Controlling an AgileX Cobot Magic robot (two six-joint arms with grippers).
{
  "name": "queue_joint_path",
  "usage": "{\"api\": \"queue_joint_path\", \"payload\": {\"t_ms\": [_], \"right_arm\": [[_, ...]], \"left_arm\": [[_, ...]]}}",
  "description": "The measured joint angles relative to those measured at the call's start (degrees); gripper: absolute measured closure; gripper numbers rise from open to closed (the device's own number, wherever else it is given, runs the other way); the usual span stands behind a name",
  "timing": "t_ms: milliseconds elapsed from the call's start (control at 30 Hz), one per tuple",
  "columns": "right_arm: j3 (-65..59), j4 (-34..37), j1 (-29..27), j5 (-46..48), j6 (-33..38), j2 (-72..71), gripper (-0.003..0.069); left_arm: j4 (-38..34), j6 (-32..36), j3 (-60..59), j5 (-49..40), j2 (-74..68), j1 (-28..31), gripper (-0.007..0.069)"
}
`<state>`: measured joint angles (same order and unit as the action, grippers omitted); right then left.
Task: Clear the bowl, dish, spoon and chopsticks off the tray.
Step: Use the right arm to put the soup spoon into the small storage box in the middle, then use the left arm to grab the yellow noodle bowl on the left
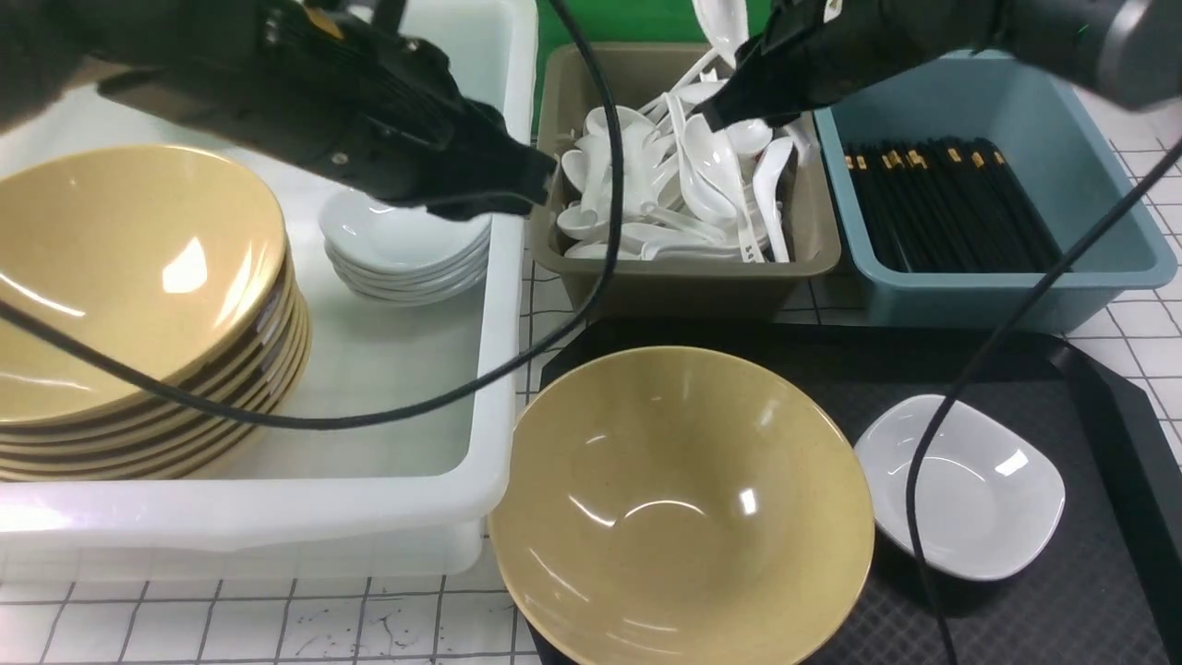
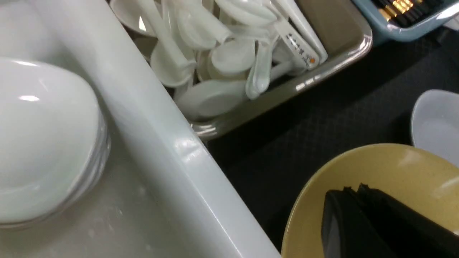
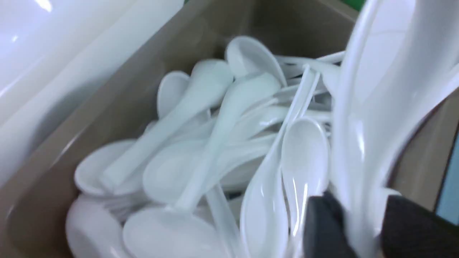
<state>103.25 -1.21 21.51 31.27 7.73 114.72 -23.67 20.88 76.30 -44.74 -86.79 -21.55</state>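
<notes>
A white tabletop (image 1: 277,628) ruled in a dark grid carries a white tub (image 1: 277,508) of stacked crockery, a brown bin (image 1: 683,277) heaped with white spoons, a blue bin (image 1: 997,296) and, nearest the camera, the black tray (image 1: 1062,610). The right fingers (image 3: 322,229) hang over the brown bin. The spoon (image 3: 373,107) stands between them, with the heap directly beneath. That view is blurred, so I cannot tell whether they clamp the spoon or stand loose around it. The left fingers (image 2: 344,222) are pressed together on nothing, near the tub's wall. No pair lies on the part of the tray that shows. The blue bin, to the outer side of the right fingers, holds a row of black chopsticks (image 1: 951,203), so that step looks done. The spoon is off the tray and seems all but delivered. The bowl (image 1: 683,508) and the dish (image 1: 979,489) sit just beside each other on the tray, lower than both pairs of fingers, and by my reckoning those two are what is left.
</notes>
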Motion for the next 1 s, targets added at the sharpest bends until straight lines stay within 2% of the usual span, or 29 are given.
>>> {"api": "queue_joint_path", "payload": {"t_ms": [33,100,133,200,300,367,533,600,733,800,900,1000], "right_arm": [[0.0,0.1,-0.1,-0.8,-1.0,0.5,0.0295],[0.0,0.2,-0.1,0.3,-2.4,0.6,0.0159],[0.0,0.2,-0.1,1.7,-2.7,0.3,0.012],[0.0,0.2,-0.1,6.3,-2.0,-1.1,0.0081],[0.4,0.2,-0.1,12.3,0.4,-3.2,0.0088],[0.7,0.2,-0.1,17.4,2.8,-5.4,0.0123],[1.2,0.2,-0.1,28.8,7.5,-12.8,0.0335],[1.2,0.2,-0.1,35.2,9.1,-15.2,0.0463],[0.5,0.3,-0.1,39.6,10.4,-18.0,0.0589],[-0.5,0.5,-0.1,40.0,10.4,-19.6,0.0617],[-2.2,0.7,0.2,40.4,10.5,-23.0,0.0623],[-3.1,1.2,0.4,40.7,10.6,-25.4,0.0623]], "left_arm": [[-0.1,0.5,0.0,-0.7,-0.3,0.0,0.0636],[-0.2,3.1,0.2,-3.1,-1.4,0.0,0.0636],[-0.2,3.6,0.5,-4.0,-1.5,0.0,0.0636],[-0.2,3.7,1.6,-5.4,-1.5,-0.1,0.0636],[0.7,3.7,4.4,-6.8,-1.7,-0.9,0.0624],[2.5,3.4,8.2,-9.2,-2.6,-2.5,0.0604],[8.8,1.1,18.9,-18.7,-9.5,-7.6,0.0513],[12.3,-0.7,22.9,-23.0,-14.7,-9.9,0.0439],[16.3,-1.1,26.1,-25.0,-22.0,-12.0,0.0316],[17.7,-0.9,26.5,-24.8,-24.3,-12.8,0.0276],[19.7,-0.4,26.8,-23.7,-27.8,-14.3,0.0218],[20.8,-0.3,26.8,-22.4,-29.7,-15.1,0.02]]}}
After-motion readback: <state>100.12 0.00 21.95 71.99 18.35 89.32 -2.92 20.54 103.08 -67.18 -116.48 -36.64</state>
